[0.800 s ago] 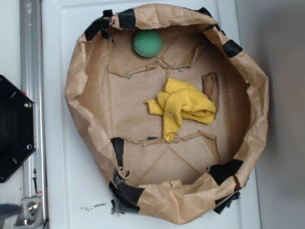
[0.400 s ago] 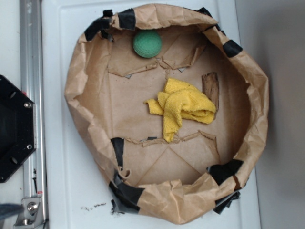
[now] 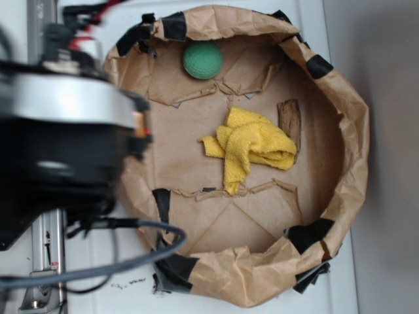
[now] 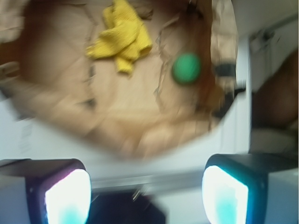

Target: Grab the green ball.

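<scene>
The green ball (image 3: pixel 202 60) lies inside the brown paper basin (image 3: pixel 353 131), close to its far wall. The wrist view, which is blurred, shows the green ball (image 4: pixel 186 68) at upper right, well ahead of my fingers. My gripper (image 4: pixel 146 196) is open, its two pads wide apart with nothing between them. It hangs over the white surface and the metal rail, outside the basin's rim. In the exterior view the black arm (image 3: pixel 65 144) covers the left side, and I cannot make out the fingers there.
A crumpled yellow cloth (image 3: pixel 252 147) lies in the middle of the basin, with a brown strip (image 3: pixel 289 121) beside it. Black tape patches (image 3: pixel 173 26) sit on the crumpled paper walls. A metal rail (image 3: pixel 40 248) runs along the left edge of the white table (image 3: pixel 98 261).
The arm has swung into the exterior view from the left, where only the black base plate showed before. Ball and cloth have not moved.
</scene>
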Robot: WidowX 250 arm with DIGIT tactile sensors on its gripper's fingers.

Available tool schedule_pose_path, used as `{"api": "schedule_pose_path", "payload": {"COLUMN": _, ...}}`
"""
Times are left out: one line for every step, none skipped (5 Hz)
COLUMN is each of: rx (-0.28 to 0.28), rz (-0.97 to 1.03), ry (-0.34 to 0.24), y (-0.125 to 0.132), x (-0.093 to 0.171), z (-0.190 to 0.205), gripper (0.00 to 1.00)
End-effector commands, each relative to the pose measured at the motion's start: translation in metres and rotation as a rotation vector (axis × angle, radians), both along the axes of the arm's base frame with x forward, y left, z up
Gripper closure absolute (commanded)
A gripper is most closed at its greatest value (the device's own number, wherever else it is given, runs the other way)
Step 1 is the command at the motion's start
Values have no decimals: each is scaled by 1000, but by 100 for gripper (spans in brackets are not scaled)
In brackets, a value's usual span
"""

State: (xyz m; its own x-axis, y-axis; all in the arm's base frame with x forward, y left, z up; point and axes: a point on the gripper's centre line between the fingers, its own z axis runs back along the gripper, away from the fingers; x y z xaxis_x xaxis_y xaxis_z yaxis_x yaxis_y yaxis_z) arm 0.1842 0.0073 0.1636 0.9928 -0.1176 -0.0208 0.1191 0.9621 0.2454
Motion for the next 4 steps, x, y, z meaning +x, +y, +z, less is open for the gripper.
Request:
{"api": "schedule_pose_path", "payload": {"rx": -48, "rz": -408, "ry": -100, "y": 22, "x": 49, "z": -33, "gripper": 0}}
{"api": "schedule_pose_path", "payload": {"rx": -109, "rz": -442, "ry": -74, "y": 20, "x": 65, "z": -36, "gripper": 0}}
{"api": "schedule_pose_path", "payload": {"rx": -148, "rz": -450, "ry": -75, "y": 14, "x": 76, "z": -24, "gripper": 0}}
{"api": "schedule_pose_path", "payload": {"rx": -145, "rz": -456, "ry": -49, "y": 10, "x": 81, "z": -25, "gripper": 0}}
